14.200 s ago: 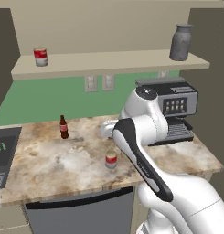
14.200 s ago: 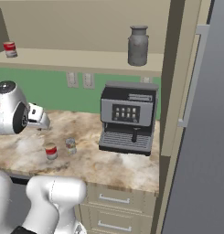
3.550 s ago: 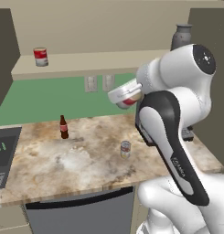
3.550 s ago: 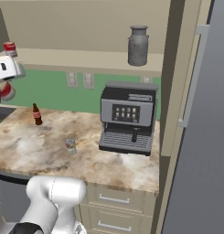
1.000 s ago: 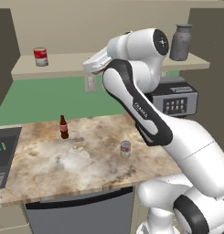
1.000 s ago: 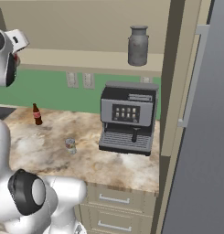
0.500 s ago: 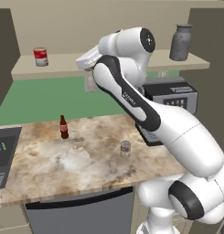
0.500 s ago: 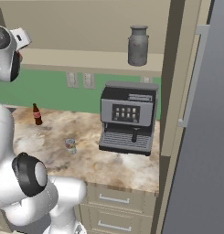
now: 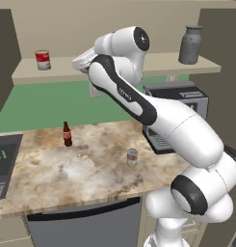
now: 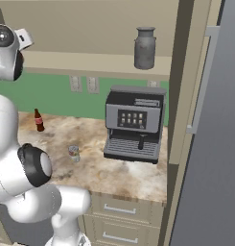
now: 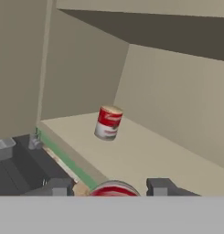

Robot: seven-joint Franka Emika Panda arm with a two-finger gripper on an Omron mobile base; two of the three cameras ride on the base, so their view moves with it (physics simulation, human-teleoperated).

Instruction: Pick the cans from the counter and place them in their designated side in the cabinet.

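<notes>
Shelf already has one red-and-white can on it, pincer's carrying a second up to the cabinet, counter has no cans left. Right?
Not quite: the counter is not out of cans. The left base view shows a can with a greyish label standing on it, to the left of the coffee machine. The rest holds: a red-and-white can stands on the cabinet shelf, and the pincer holds a second can.

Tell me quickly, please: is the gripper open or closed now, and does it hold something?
Gripper: closed on a red-and-white can, held between its fingertips near the cabinet shelf.
</notes>
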